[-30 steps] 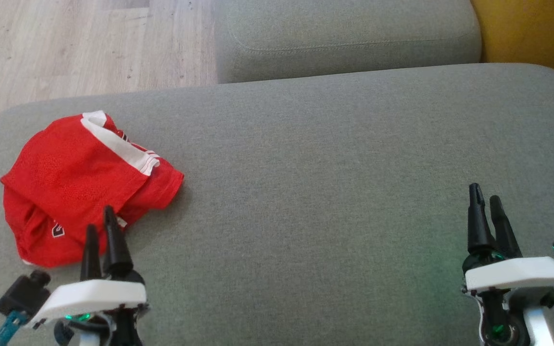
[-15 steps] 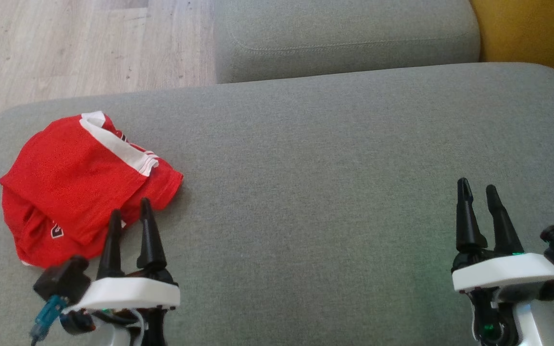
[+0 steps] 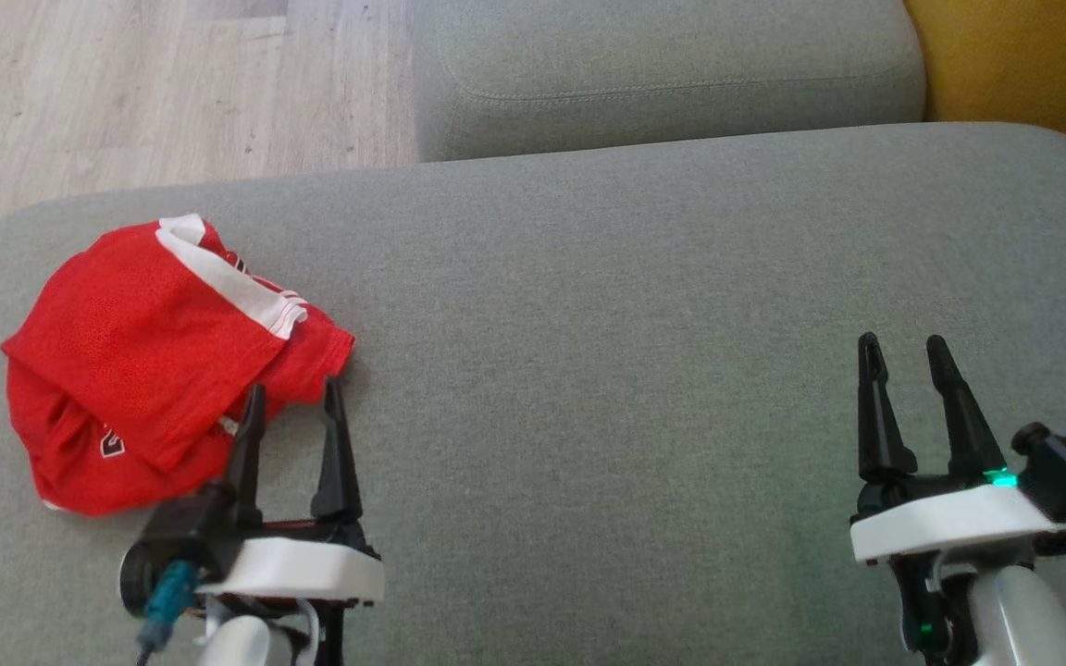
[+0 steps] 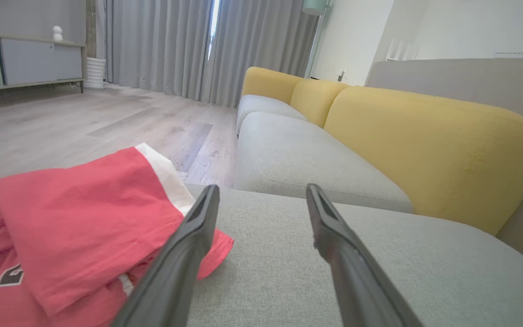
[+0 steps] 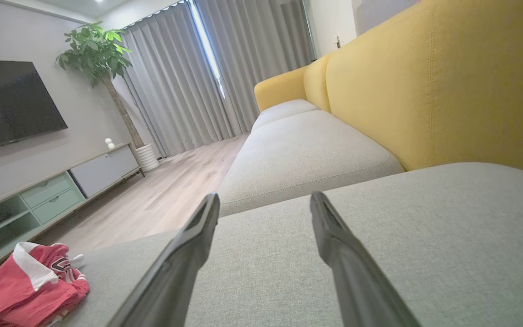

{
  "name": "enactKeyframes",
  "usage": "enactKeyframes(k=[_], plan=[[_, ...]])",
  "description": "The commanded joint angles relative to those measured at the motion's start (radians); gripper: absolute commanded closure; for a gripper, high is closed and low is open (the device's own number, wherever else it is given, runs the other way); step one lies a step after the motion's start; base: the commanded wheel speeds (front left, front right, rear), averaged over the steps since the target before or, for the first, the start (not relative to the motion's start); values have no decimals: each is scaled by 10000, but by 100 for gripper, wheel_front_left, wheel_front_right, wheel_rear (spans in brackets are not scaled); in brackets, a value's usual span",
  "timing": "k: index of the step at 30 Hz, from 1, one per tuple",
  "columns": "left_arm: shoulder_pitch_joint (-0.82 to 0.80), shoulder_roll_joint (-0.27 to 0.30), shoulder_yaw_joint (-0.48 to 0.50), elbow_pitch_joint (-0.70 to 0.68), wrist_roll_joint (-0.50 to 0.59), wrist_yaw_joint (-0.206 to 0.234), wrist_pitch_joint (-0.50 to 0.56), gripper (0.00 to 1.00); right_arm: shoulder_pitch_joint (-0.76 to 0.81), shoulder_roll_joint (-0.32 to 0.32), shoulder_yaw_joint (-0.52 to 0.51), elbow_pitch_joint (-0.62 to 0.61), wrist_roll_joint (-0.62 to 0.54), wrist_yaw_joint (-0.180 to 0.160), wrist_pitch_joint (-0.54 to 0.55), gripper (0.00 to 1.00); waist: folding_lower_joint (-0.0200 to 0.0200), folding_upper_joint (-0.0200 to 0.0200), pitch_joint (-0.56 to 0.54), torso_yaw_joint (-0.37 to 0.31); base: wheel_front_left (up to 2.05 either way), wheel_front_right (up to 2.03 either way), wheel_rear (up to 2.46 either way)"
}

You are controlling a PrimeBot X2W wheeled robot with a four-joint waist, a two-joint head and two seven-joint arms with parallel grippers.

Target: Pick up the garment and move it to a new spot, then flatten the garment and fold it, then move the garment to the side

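Observation:
A crumpled red garment (image 3: 140,361) with a white band lies at the left end of the grey sofa cushion (image 3: 635,305). The left wrist view shows the garment (image 4: 71,227) low on the left, and the right wrist view has it (image 5: 25,281) at the bottom left corner. My left gripper (image 3: 294,398) is open just off the garment's near right edge, its left fingertip over the red cloth and nothing between the fingers. Far to the right, my right gripper (image 3: 898,347) is open above bare cushion.
A second grey seat cushion (image 3: 663,69) lies beyond the one I work on. Wooden floor (image 3: 163,83) runs past the far left edge. A yellow backrest (image 3: 1023,65) borders the right side. The cushion between garment and right gripper is bare.
My left gripper has moved right and up along the garment's near edge and its fingers have stayed open. My right gripper has shifted slightly left and forward, and its fingers have stayed open too.

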Motion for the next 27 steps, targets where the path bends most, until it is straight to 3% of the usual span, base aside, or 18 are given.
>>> enactKeyframes(k=[1, 8, 19, 27], plan=[[-587, 233, 7, -374, 453, 198, -149, 0, -497, -83, 232, -432, -490, -5, -192, 0, -1, 0, -13, 16, 0, 0, 0], [-710, 516, -546, -196, 1325, 748, -354, 0, -524, -87, 286, -366, -1604, -6, -398, 0, -1, 0, -83, 21, 0, 0, 0], [-894, 764, -1240, 95, 2360, 1224, -648, 0, -572, -94, 479, -384, -3117, -6, -693, 0, -1, 0, -86, 6, 0, 0, 0], [-736, 365, -997, -111, 2030, 1121, -883, 0, -480, -99, 804, -410, -2311, -7, -930, 0, -1, 0, -36, 41, 0, 0, 0]])
